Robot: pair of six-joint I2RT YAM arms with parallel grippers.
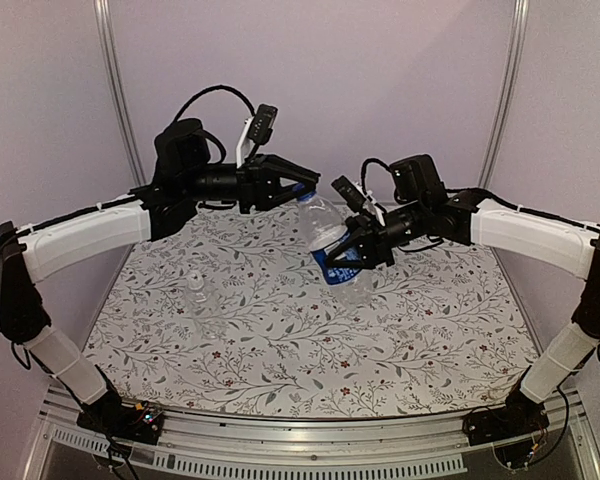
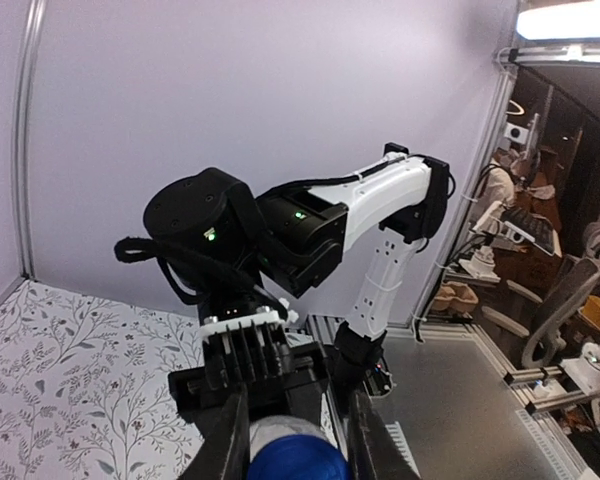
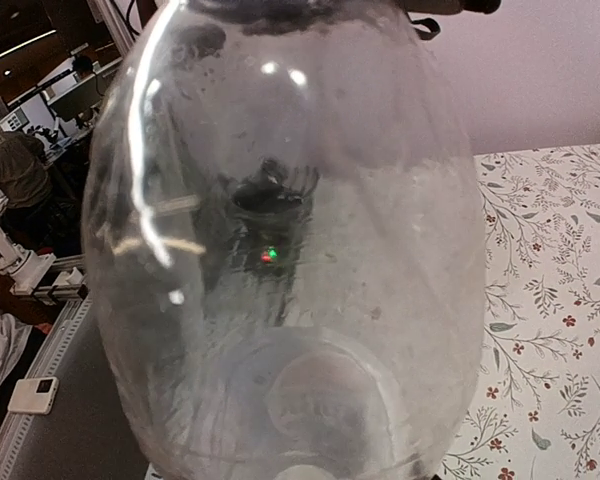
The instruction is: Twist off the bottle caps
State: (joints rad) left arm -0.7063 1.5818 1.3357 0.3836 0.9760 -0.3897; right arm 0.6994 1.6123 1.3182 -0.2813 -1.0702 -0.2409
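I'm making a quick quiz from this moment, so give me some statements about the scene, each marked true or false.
1. The right gripper holds the labelled bottle up off the table. True.
2. The left gripper is closed on the blue cap. True.
3. The unlabelled bottle lies on its side. False: it stands upright on the table, free of both grippers.
4. The blue cap lies loose on the table. False: it is at the labelled bottle's top, between the left gripper's fingers.
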